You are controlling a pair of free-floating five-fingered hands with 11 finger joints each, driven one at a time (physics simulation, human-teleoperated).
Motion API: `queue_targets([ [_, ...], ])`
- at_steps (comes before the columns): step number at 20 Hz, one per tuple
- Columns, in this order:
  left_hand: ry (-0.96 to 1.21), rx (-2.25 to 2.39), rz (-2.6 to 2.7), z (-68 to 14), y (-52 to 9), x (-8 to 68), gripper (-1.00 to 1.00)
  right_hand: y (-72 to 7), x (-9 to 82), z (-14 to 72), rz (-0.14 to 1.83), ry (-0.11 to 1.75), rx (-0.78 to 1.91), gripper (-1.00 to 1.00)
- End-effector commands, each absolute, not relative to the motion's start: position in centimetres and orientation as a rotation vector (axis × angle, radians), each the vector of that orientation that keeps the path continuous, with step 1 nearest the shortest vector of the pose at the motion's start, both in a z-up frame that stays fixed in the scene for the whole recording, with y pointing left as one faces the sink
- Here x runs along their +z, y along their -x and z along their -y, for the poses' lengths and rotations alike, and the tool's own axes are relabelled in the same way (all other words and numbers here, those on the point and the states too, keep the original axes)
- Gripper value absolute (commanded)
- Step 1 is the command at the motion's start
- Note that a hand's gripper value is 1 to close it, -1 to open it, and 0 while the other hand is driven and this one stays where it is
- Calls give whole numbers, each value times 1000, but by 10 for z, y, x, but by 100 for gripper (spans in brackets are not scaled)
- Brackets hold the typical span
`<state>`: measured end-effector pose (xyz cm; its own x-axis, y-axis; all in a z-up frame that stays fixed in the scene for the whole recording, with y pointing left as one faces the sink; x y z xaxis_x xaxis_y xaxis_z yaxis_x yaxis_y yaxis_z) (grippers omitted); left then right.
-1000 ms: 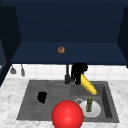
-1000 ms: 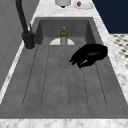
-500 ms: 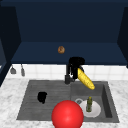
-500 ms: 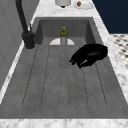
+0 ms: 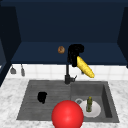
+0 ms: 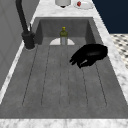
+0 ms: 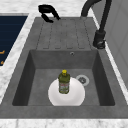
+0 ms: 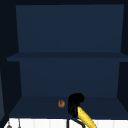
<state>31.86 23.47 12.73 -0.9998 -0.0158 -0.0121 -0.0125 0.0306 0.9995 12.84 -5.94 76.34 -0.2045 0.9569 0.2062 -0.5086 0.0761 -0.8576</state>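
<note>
Currently: right robot hand point(image 5: 74, 53) clenched round banana point(image 5: 85, 67), raised at shelf point(image 5: 37, 53) level, small brown item point(image 5: 61, 49) just beside. Banana not yet set down; left robot hand point(image 5: 42, 97) idle w/ fingers relaxed over sink point(image 5: 30, 105).

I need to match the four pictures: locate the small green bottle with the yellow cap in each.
Front view: green bottle on white plate, lower right.
Left side view: top centre, in the basin.
Right side view: lower centre.
Upper view: not in it.
Shared landmark: black faucet.
</note>
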Motion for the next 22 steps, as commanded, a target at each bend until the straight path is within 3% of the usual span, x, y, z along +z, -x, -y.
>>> queue_targets([
  [1,-31,-2185,2253,-235,-319,127,0,-140,791,54,1015,613,1508,100],
  [22,-31,-2185,2253,-235,-319,127,0,-231,833,96,1022,618,1537,100],
])
